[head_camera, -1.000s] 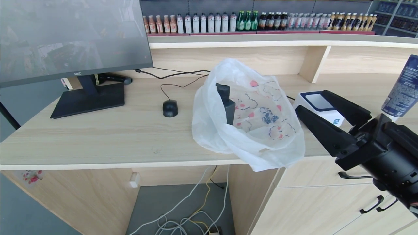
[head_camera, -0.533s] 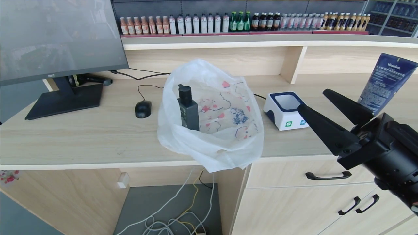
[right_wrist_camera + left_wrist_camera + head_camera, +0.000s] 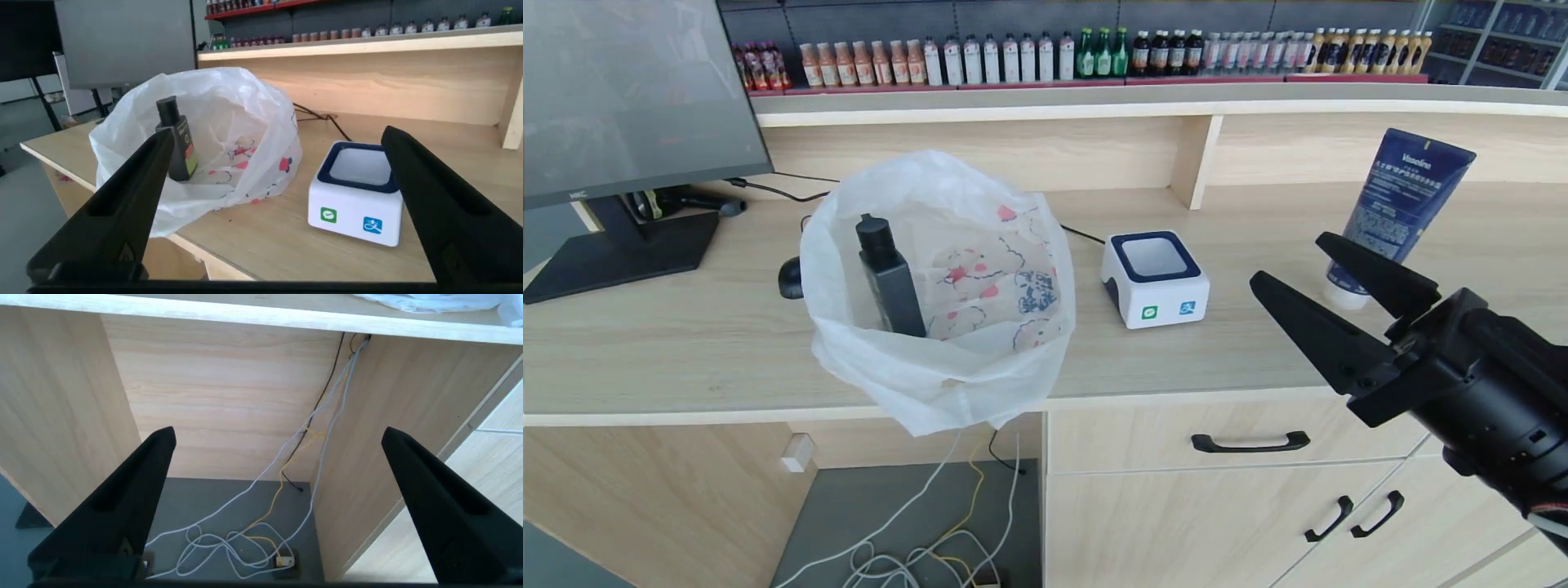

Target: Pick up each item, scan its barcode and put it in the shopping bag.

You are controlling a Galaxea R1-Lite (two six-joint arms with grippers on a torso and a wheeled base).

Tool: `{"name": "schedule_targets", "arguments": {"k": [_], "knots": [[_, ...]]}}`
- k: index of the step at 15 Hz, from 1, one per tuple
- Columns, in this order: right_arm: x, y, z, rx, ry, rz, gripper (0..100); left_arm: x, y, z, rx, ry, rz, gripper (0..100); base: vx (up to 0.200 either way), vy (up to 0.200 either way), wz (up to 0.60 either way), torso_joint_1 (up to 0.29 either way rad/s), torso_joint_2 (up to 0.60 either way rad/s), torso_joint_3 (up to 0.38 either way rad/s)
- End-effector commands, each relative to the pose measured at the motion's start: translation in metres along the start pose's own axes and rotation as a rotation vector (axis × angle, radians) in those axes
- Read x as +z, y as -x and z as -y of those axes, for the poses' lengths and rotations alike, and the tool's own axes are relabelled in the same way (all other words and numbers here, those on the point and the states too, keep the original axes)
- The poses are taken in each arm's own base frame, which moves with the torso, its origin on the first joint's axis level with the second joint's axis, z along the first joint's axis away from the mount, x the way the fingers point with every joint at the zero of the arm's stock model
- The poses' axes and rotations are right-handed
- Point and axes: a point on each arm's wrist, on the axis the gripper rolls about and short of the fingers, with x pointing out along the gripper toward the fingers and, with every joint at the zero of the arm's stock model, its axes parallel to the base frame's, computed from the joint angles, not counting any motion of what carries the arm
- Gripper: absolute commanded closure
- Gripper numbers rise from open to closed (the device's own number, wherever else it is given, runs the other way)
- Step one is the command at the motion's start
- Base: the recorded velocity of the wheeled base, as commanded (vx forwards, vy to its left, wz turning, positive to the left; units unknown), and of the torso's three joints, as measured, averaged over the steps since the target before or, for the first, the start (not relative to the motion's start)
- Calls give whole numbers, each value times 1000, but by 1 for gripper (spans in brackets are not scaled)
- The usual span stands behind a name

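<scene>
- The shopping bag [image 3: 939, 286] sits open on the tabletop [image 3: 686, 343]. Its lower fold hangs over the front edge, and a dark bottle [image 3: 890, 273] stands upright inside.
- The scanner [image 3: 1153, 278] stands just beside the bag without touching it, window facing up.
- The blue tube [image 3: 1401, 196] stands cap-down, well apart from the scanner, with bare wood between them.
- The right gripper [image 3: 1286, 258] hovers on the near side of the tube, fingers spread wide and holding nothing.
- The left gripper [image 3: 278, 434] hangs below the tabletop edge with its fingers wide apart and empty, facing the cables [image 3: 245, 539] in the recess.
- The mouse [image 3: 790, 278] peeks out behind the bag, near the monitor [image 3: 621, 90].
</scene>
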Motion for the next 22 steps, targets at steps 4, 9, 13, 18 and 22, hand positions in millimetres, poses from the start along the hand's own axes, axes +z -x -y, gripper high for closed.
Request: {"name": "schedule_targets", "arguments": {"k": [4,9,13,18,22], "knots": [[-12,-1,1,-1,-4,-48,0,0,0,0,0,9,-1,0,0,-200,0,2,1,1],[-16,1,1,-4,-5,-68,0,0,0,0,0,9,-1,0,0,-200,0,5,4,2],[-18,0,9,-38,10,-78,0,0,0,0,0,6,0,0,0,-150,0,-3,1,3],[-26,-20,41,-195,128,-78,0,0,0,0,0,-14,2,0,0,0,0,0,0,0],[-37,-33,64,-228,130,-89,0,0,0,0,0,-12,2,0,0,0,0,0,0,0]]}}
